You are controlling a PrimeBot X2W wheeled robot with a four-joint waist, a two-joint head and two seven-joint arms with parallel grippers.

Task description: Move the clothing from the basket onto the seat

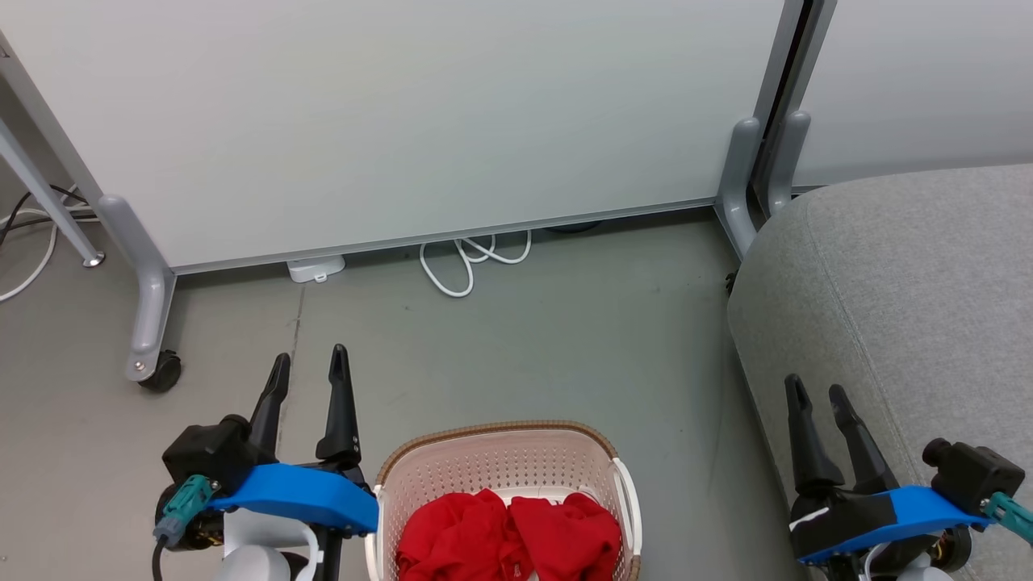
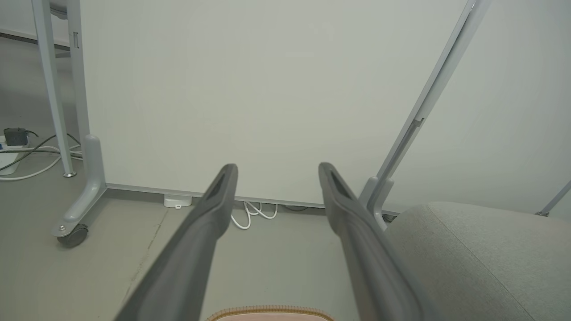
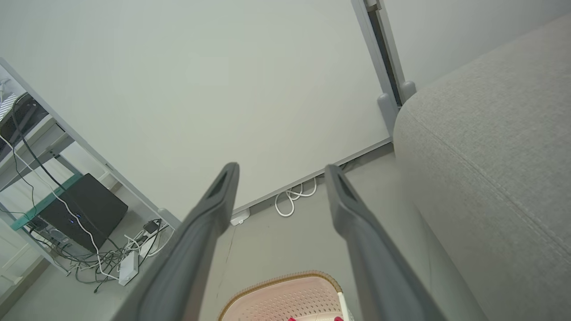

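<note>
Two bright red garments [image 1: 508,537] lie crumpled side by side in the cream perforated basket [image 1: 500,460] with a brown rim, on the floor at the bottom middle of the head view. The basket's far rim [image 2: 270,310] peeks in at the bottom of the left wrist view, and the basket [image 3: 285,296] shows in the right wrist view too. The large grey seat [image 1: 912,307] stands to the right. My left gripper [image 1: 311,363] hovers open left of the basket, nothing between its fingers. My right gripper [image 1: 817,390] is open over the seat's near edge, empty.
A white partition panel [image 1: 420,121] on grey wheeled feet [image 1: 149,355] closes the far side. A coil of white cable [image 1: 472,262] and a small white box [image 1: 316,268] lie at its base. A table leg [image 1: 48,202] and more cables sit at the far left.
</note>
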